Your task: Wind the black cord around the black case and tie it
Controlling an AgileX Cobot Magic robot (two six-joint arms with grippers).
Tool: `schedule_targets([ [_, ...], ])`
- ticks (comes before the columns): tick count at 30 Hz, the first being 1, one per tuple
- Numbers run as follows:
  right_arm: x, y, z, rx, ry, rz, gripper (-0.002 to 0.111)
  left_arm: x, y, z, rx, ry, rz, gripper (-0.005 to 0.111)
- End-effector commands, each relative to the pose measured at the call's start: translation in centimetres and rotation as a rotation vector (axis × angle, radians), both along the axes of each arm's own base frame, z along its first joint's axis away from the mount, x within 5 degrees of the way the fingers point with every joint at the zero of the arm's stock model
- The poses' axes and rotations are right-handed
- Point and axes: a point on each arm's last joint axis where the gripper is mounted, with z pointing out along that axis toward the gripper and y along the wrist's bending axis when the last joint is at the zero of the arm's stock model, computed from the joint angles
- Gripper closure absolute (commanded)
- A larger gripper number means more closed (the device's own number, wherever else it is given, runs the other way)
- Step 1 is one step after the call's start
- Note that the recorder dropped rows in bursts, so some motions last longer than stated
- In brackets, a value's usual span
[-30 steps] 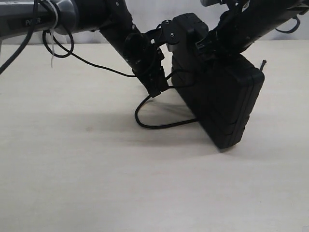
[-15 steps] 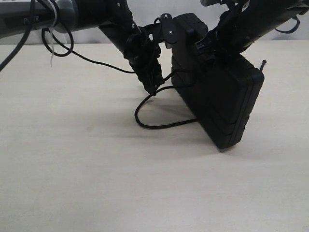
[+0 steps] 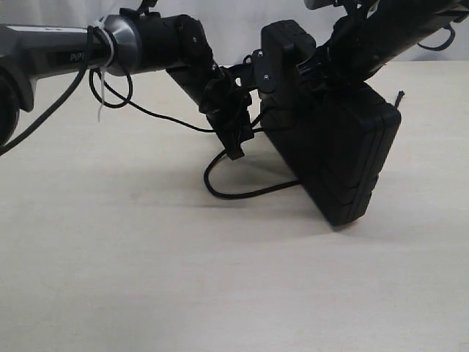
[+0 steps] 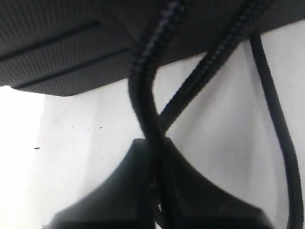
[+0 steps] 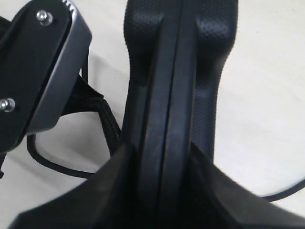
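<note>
1. The left gripper [image 3: 234,149] is clenched on the black cord [image 4: 143,95], which is pinched between its fingers.
2. The right gripper [image 5: 164,152] grasps the black case [image 3: 337,147] by its upper edge. The case stands tilted on the table [image 3: 146,257].
3. The cord loops on the table at the case's 8 o'clock, and a frayed tip shows at its 1 o'clock.

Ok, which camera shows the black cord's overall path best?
Exterior: the black cord loops over the table from the left end effector to the black case. Left wrist shows only pinched cord and a loose strand; right wrist, a short loop.
</note>
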Motion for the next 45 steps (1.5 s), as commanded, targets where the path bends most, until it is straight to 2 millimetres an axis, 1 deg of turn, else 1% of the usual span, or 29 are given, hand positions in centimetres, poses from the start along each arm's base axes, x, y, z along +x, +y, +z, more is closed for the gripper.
schedule_targets([
  [1,0.1,0.2,-0.3,-0.006,0.003,0.013,0.077,-0.1,-0.1,2.6,-0.062,-0.017,0.064,0.107],
  [2,0.1,0.2,-0.2,0.001,0.003,0.008,0.077,-0.1,0.0,4.2,-0.095,-0.048,0.093,0.107],
  [3,0.1,0.3,-0.2,0.015,0.004,0.004,0.077,-0.1,0.0,4.8,-0.110,-0.058,0.110,0.107],
  [4,0.1,0.4,-0.1,0.031,-0.004,-0.002,0.077,-0.2,0.1,6.2,-0.139,-0.076,0.140,0.107],
  [5,0.2,0.4,-0.1,0.040,-0.011,-0.005,0.077,-0.3,0.2,7.0,-0.153,-0.084,0.156,0.107],
  [6,0.2,0.5,-0.1,0.046,-0.014,-0.007,0.077,-0.3,0.2,7.2,-0.152,-0.088,0.160,0.107],
  [8,0.3,0.5,0.0,0.052,-0.020,-0.009,0.075,-0.3,0.3,7.1,-0.144,-0.081,0.157,0.107],
  [9,0.3,0.5,0.1,0.052,-0.027,-0.009,0.072,-0.4,0.3,6.9,-0.132,-0.073,0.152,0.107],
  [10,0.2,0.5,0.4,0.055,-0.040,-0.010,0.063,-0.5,0.4,6.6,-0.120,-0.053,0.155,0.107],
  [12,0.1,0.4,1.1,0.061,-0.062,-0.011,0.051,-0.6,0.4,6.5,-0.112,-0.036,0.159,0.107],
  [13,0.0,0.4,1.6,0.064,-0.069,-0.009,0.050,-0.6,0.4,6.5,-0.112,-0.036,0.159,0.107],
  [17,-0.8,0.3,4.1,0.071,-0.097,0.004,0.050,-0.8,0.4,6.4,-0.105,-0.008,0.151,0.107],
  [21,-1.5,0.0,5.8,0.082,-0.143,0.005,0.050,-1.2,0.5,6.3,-0.089,0.040,0.154,0.107],
  [23,-1.9,-0.1,6.4,0.086,-0.157,0.006,0.050,-1.5,0.5,6.2,-0.089,0.073,0.150,0.107],
  [28,-2.5,-0.2,7.0,0.079,-0.150,0.012,0.050,-2.7,0.1,6.3,-0.121,0.226,0.125,0.107],
  [32,-2.8,-0.3,6.8,0.083,-0.120,0.001,0.050,-3.4,-0.2,7.7,-0.138,0.329,0.117,0.107],
  [36,-2.9,-0.3,6.7,0.078,-0.100,0.004,0.050,-3.5,-0.4,10.3,-0.155,0.381,0.143,0.107],
  [38,-2.9,-0.3,6.7,0.077,-0.094,0.005,0.050,-3.3,-0.4,11.5,-0.153,0.360,0.146,0.107],
  [41,-2.9,-0.3,6.7,0.077,-0.094,0.005,0.050,-2.2,0.3,11.2,-0.062,0.311,0.260,0.107],
  [44,-3.0,-0.3,6.6,0.070,-0.081,0.007,0.050,-1.3,1.1,9.5,0.047,0.284,0.365,0.107],
  [45,-3.0,-0.4,6.6,0.065,-0.081,-0.003,0.050,-1.0,1.3,8.6,0.074,0.292,0.408,0.107],
])
